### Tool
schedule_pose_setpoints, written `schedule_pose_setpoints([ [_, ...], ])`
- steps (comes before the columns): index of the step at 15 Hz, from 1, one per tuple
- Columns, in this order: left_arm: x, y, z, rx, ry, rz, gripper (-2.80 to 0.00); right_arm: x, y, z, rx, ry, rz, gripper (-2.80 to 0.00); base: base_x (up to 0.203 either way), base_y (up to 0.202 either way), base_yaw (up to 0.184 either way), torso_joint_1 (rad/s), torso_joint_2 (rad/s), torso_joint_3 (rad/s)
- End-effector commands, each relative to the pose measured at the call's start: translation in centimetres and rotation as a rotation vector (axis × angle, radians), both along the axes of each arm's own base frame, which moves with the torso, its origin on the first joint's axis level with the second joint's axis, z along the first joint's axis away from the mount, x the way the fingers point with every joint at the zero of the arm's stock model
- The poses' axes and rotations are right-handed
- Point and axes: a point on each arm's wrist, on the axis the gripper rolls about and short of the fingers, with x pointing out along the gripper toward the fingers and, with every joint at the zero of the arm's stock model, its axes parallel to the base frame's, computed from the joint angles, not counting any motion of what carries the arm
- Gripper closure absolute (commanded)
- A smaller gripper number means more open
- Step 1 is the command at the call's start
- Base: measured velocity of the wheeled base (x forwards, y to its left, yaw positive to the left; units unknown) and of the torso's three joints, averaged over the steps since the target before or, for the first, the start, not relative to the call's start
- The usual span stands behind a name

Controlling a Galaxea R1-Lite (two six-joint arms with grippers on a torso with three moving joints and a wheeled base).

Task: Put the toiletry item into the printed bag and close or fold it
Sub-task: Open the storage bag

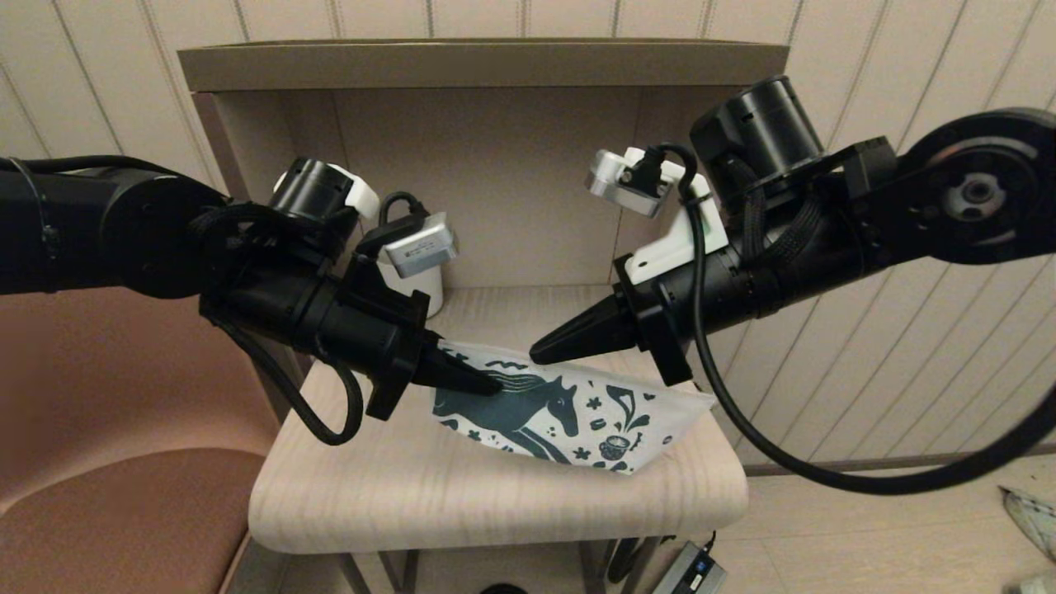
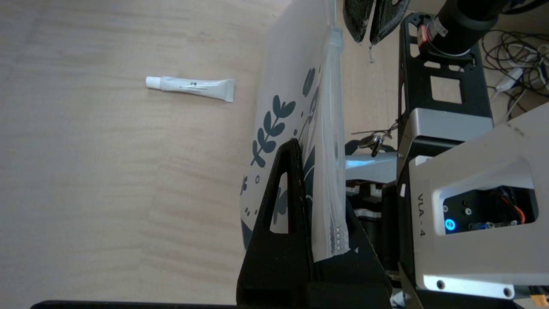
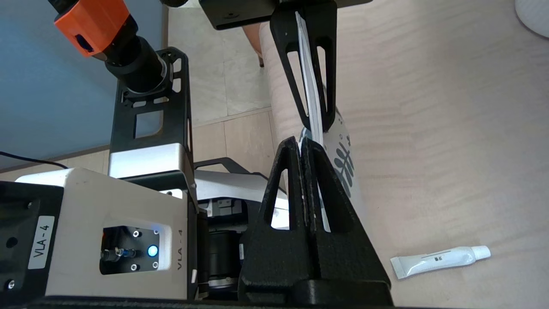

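The printed bag (image 1: pixel 594 412), white with a dark teal horse, hangs tilted just above the light wood table (image 1: pixel 495 503). My left gripper (image 1: pixel 493 385) is shut on its left end by the white zipper (image 2: pixel 332 128). My right gripper (image 1: pixel 538 355) is shut, its tips right beside the zipper edge. I cannot tell if it pinches anything. The toiletry item, a small white tube (image 2: pixel 191 88), lies on the table apart from the bag (image 3: pixel 343 159). It also shows in the right wrist view (image 3: pixel 439 259). In the head view the tube is hidden.
A white mug (image 1: pixel 425 289) stands at the back of the table behind my left wrist. The table sits in a beige niche with back and side walls. A brown seat (image 1: pixel 124 495) is to the left, and cables lie on the floor below.
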Motion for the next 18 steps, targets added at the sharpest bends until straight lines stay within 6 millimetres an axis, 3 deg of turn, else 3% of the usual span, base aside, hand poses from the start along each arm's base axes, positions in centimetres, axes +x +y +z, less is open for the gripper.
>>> schedule_pose_setpoints([
  [1, 0.0, 0.0, -0.1, -0.001, 0.003, -0.005, 0.00, -0.1, 0.0, 0.1, 0.002, -0.001, 0.005, 0.00, 0.000, 0.000, 0.000, 0.000, 0.00, 0.000],
  [9, 0.0, 0.0, 0.0, -0.003, 0.000, -0.006, 0.00, -0.4, -0.6, 0.8, 0.016, -0.013, -0.008, 0.00, 0.000, 0.000, 0.000, 0.000, 0.00, 0.000],
  [10, 0.0, 0.0, 0.0, -0.003, 0.000, -0.005, 0.00, -0.4, -0.6, 0.7, 0.013, -0.009, -0.009, -2.80, 0.000, 0.000, 0.000, 0.000, 0.00, 0.000],
  [18, 0.0, 0.0, 0.1, -0.004, -0.003, -0.005, 0.00, 0.4, -0.1, -0.5, -0.005, 0.020, -0.010, -2.80, 0.000, 0.000, 0.000, 0.000, 0.00, 0.000],
])
